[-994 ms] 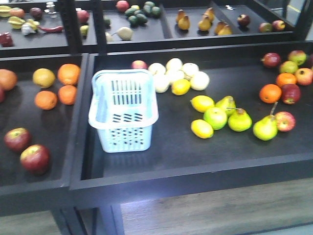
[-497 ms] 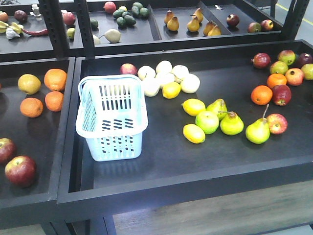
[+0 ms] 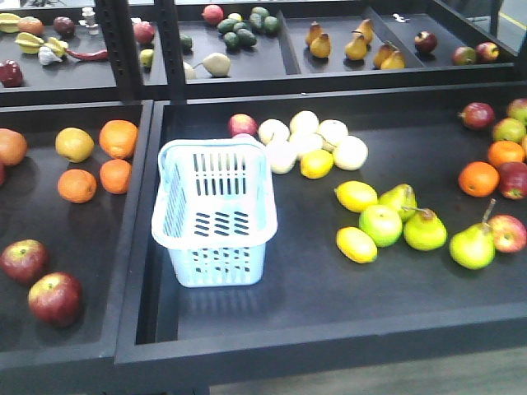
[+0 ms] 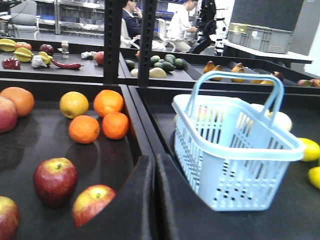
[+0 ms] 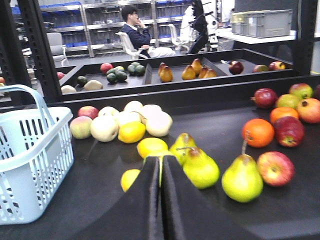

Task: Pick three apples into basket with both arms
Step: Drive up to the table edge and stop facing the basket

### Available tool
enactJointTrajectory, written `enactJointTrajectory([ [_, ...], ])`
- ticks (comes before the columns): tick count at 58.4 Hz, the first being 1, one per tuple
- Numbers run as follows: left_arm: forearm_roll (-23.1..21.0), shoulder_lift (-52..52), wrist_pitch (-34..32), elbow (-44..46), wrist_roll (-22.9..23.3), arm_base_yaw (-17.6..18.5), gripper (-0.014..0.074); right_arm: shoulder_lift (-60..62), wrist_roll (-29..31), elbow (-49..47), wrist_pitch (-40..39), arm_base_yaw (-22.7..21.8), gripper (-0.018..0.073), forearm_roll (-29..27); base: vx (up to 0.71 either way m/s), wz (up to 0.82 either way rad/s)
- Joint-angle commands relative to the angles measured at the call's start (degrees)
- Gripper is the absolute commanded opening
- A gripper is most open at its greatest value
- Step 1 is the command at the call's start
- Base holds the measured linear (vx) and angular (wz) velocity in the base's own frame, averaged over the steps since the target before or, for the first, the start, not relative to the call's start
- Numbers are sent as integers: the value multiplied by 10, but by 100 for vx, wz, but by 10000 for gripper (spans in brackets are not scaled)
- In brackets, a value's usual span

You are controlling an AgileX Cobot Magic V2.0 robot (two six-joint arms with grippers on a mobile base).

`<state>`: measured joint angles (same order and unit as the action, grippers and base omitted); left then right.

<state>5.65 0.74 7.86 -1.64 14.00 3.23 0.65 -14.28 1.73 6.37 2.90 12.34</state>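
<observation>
- The left end effector (image 4: 154, 161) fills the bottom of the left wrist view. Its two matte black fingers are pressed flat together along a thin seam, with nothing between them, in line with the raised divider (image 4: 135, 115) between two trays.
- The right end effector (image 5: 161, 163) looks the same in the right wrist view. Its smooth black fingers are closed on each other and empty, above the table (image 3: 329, 313), a matte black surface with shallow walls.
- Nearest on the left tray lie the apples (image 3: 55, 298). They are round and dull-skinned, dark maroon with yellow-green patches at the stem.
- Two apples lie close together in the front view, and the left wrist view shows a third cut by the bottom-left frame edge. All are outside the basket, in the tray to its left.
- The basket (image 3: 218, 265) stands upright at the left of the wide middle tray, just beside the divider. It is glossy pale blue-white plastic, rectangular with rounded corners and a rolled rim. Its walls are slotted and its hoop handle stands up. The slotted floor shows through the open top.
- To its right is a loose cluster of oval yellow lemons (image 3: 356, 196), a round green apple (image 3: 380, 225) and bulbous yellow-green pears (image 3: 472, 245).
- Farther back, pebbly oranges (image 3: 118, 138) sit in the left tray, and pale cream round fruits (image 3: 350, 152) lie behind the basket.
- The back shelf (image 3: 272, 62) carries dark avocados (image 3: 244, 37) and brown pears (image 3: 320, 45).
</observation>
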Motion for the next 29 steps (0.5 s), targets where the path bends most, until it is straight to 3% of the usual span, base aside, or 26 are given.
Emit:
enactJointTrajectory([
  [1, 0, 7, -39, 15, 6, 0, -6, 7, 1, 7, -41, -2, -6, 7, 11, 15],
  [29, 0, 7, -39, 15, 6, 0, -6, 7, 1, 7, -41, -2, -6, 7, 13, 16],
])
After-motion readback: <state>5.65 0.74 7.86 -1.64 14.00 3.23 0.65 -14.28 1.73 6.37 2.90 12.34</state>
